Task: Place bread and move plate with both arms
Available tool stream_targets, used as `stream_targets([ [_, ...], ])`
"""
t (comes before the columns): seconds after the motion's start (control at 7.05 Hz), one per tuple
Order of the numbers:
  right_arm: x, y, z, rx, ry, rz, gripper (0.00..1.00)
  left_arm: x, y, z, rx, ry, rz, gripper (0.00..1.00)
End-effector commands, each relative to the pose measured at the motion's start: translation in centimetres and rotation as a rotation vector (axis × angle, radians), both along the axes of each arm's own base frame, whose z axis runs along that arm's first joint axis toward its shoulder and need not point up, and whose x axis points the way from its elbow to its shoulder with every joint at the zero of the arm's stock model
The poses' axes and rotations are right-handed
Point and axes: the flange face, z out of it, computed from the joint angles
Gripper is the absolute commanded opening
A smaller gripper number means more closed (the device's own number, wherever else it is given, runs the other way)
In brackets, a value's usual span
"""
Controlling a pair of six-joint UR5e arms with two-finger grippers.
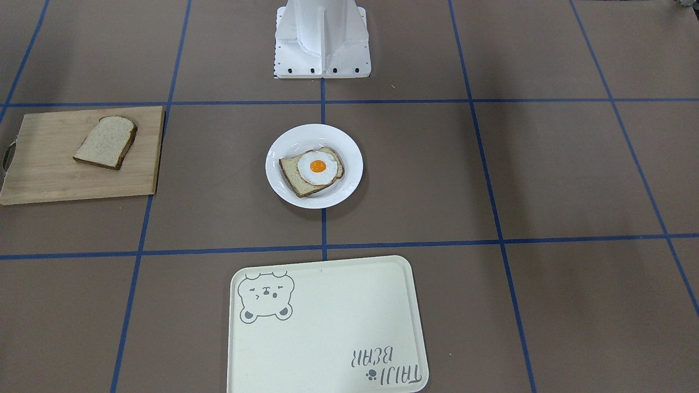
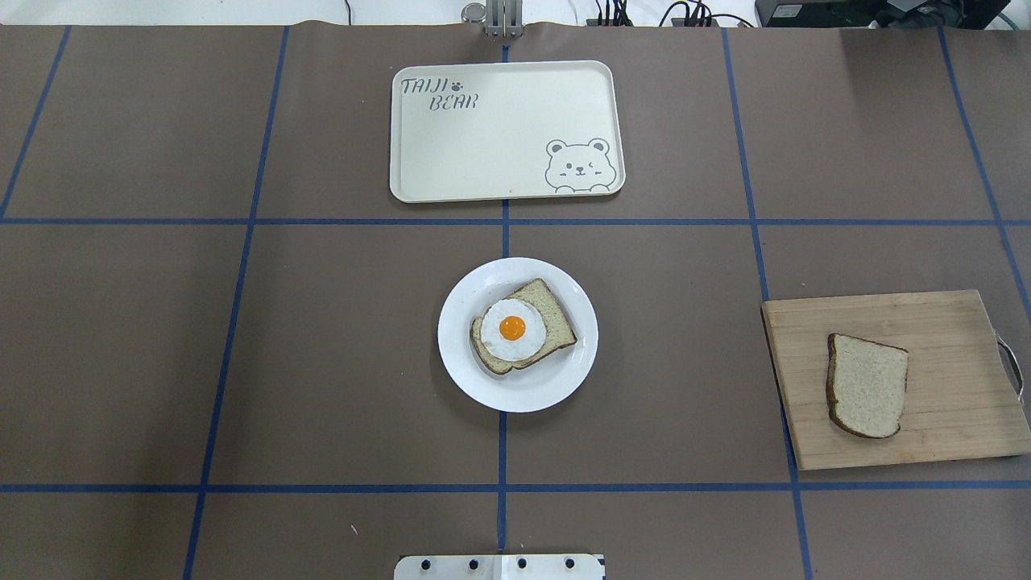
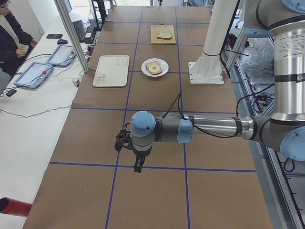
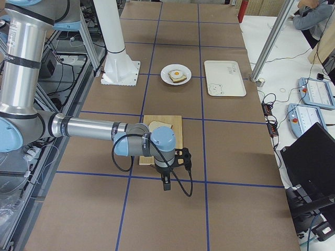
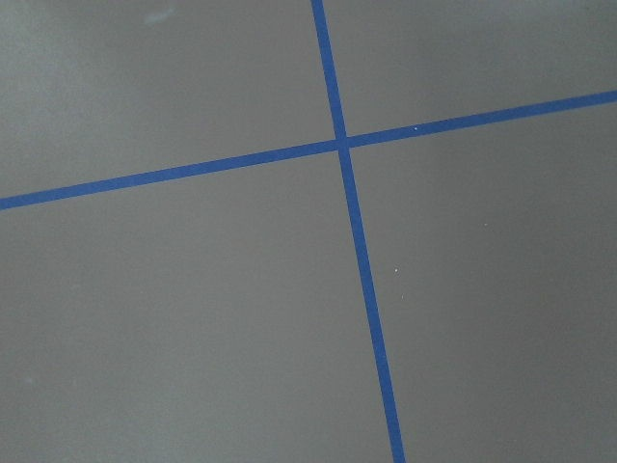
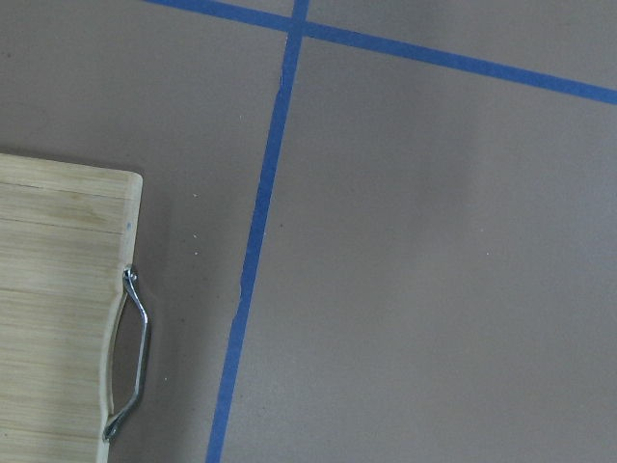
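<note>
While the tan bread slice (image 2: 867, 385) sits on its wooden board (image 2: 954, 338), we can't tell the black left gripper (image 3: 138, 166) or right gripper (image 4: 166, 183) width.

The left wrist-mounted view shows only the bench (image 5: 193, 328) — a flat grey-brown surface. Two blue tape lines (image 5: 362, 280) cross on it in the upper middle: one runs steeply from the top edge down to the bottom edge, the other slants across — lower at left, higher at right.

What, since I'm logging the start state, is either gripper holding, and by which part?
Nothing visibly: the bread lies loose on the cutting board, the plate sits on the table, and the left gripper and right gripper hang apart from both.
</note>
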Motion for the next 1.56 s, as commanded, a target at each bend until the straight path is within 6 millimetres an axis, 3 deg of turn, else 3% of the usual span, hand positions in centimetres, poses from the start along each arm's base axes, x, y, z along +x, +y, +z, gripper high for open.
stream_targets([
  [0.0,-0.1,0.5,-0.4,0.116,-0.011,0.002,1.00,0.0,0.0,-0.9,0.018,-0.002,0.000,0.99],
  [0.28,-0.5,-0.6,-3.3,0.233,-0.063,-0.006,1.00,-0.1,-0.3,-3.8,0.081,-0.010,0.000,0.99],
  [0.43,-0.6,-0.8,-4.5,0.280,-0.095,0.037,1.00,-0.1,-1.2,-6.2,0.157,-0.018,-0.006,0.99],
  [0.57,-0.9,-0.6,-5.5,0.309,-0.148,0.103,1.00,-0.1,-1.8,-6.9,0.251,-0.018,-0.005,0.99],
  [0.71,-1.1,-0.3,-6.2,0.323,-0.193,0.118,1.00,-0.2,-3.4,-9.1,0.388,-0.034,-0.014,0.99],
  [0.85,-2.1,-0.1,-6.9,0.282,-0.276,0.108,0.99,-0.3,-3.8,-9.2,0.388,-0.023,-0.029,0.99],
  [1.14,-5.8,-0.1,-9.2,0.195,-0.392,0.174,1.00,-0.2,-3.1,-8.4,0.403,-0.024,-0.022,0.99],
  [1.42,-12.0,0.3,-11.1,0.099,-0.461,0.303,0.94,-0.2,-3.0,-8.3,0.403,-0.024,-0.022,0.99],
])
